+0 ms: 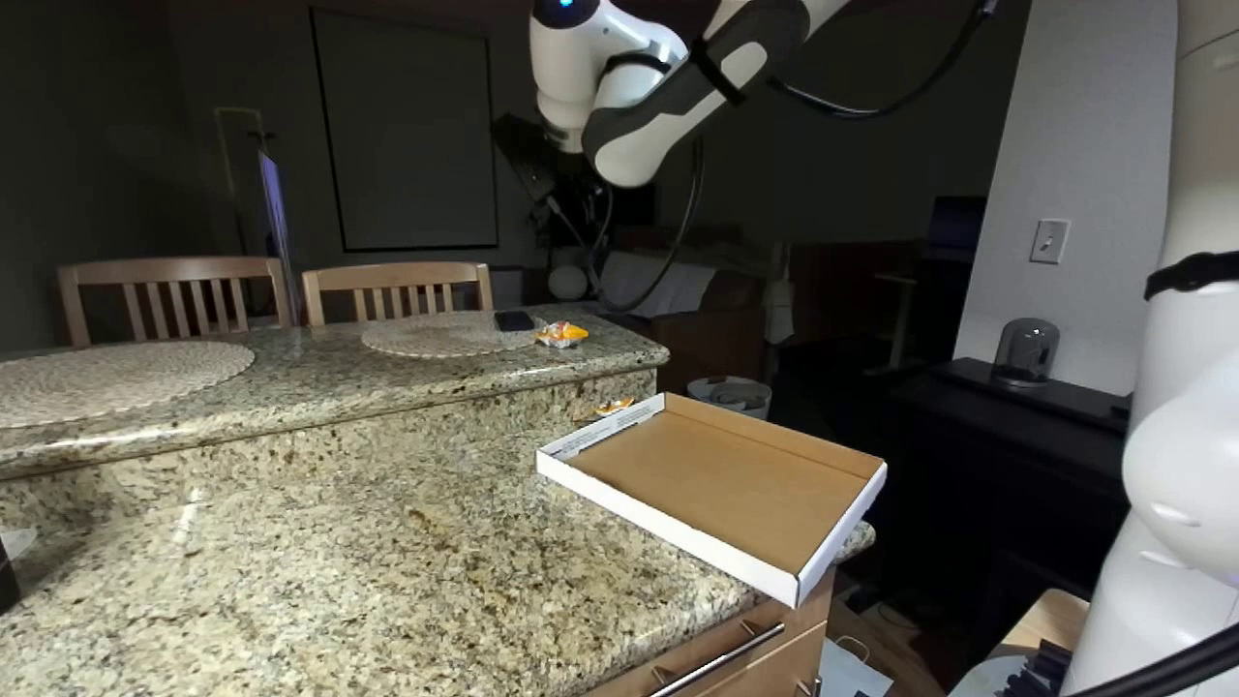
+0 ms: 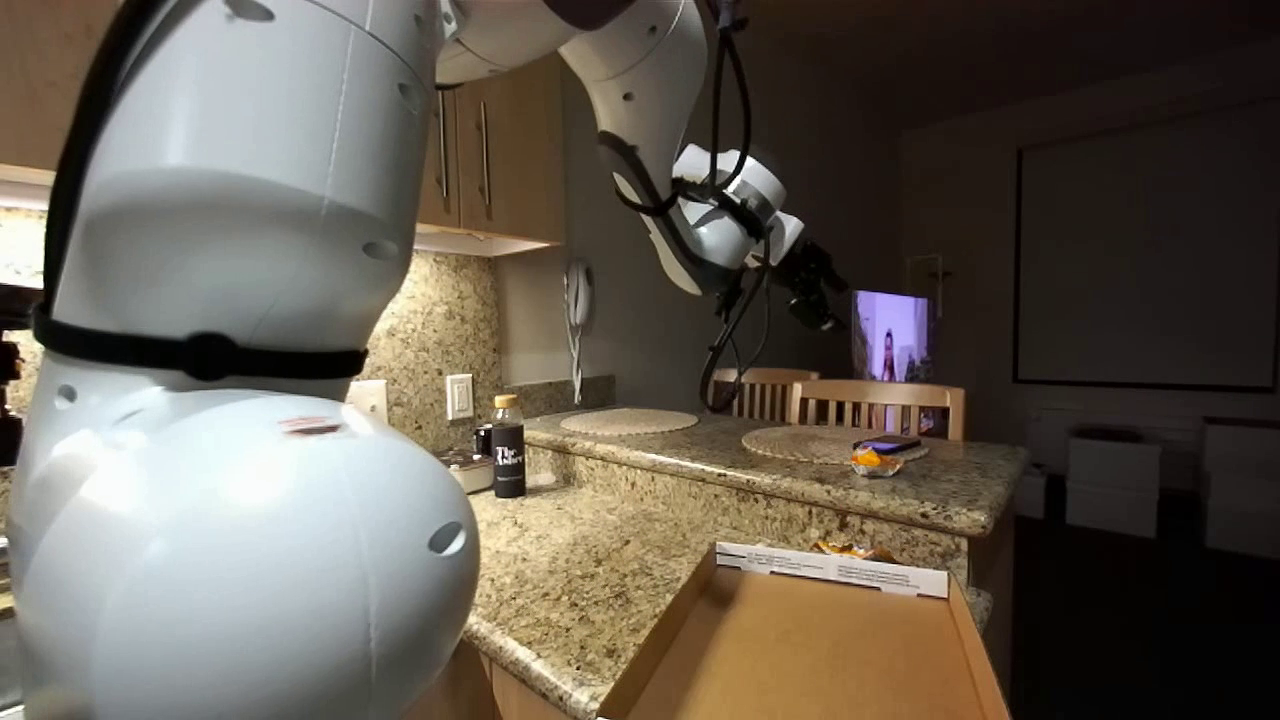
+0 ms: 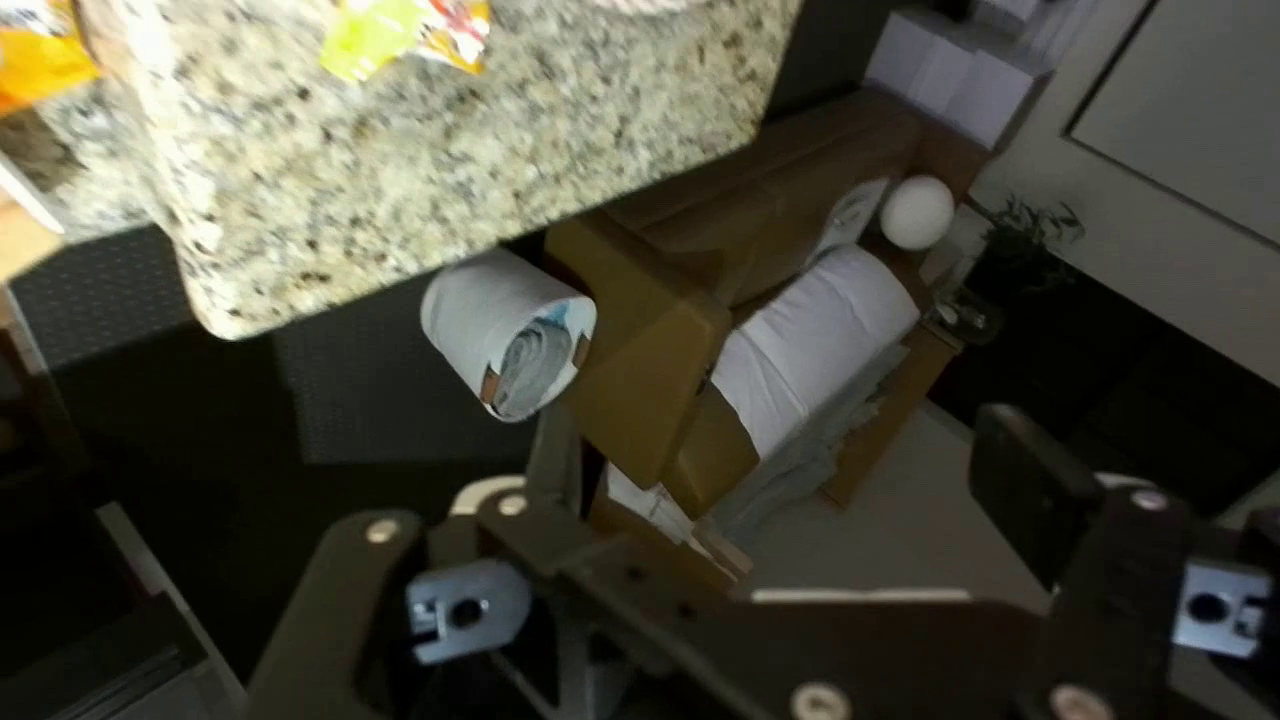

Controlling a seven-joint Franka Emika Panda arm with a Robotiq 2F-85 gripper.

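Claw [image 3: 790, 470] standing wide and empty, we are facing past the raised bench [image 3: 450, 170]. We are judging its bright packet [image 3: 405, 32] light, soft and crinkly, best pinched across the middle.

The bench [image 1: 387, 542] is speckled granite in beige, brown and black, with a lower and a raised level. On the lower level lies a shallow open cardboard tray [image 1: 731, 474], white outside and brown inside, one corner jutting past the bench's edge. A crumpled orange wrapper [image 1: 615, 407] lies just beyond the tray's printed end, partly hidden by it. A dark bottle [image 2: 509, 465] with a light brown cap stands upright on that level, well apart from the tray. The raised level, above the tray, bears two round woven mats: the near mat [image 1: 440, 336], closer to the tray, with a dark phone [image 1: 514, 320] at its rim, and the far mat [image 1: 116, 378], farther from the tray. A crinkled packet [image 1: 563, 335], partly orange, sits at the near mat's tray-facing side.
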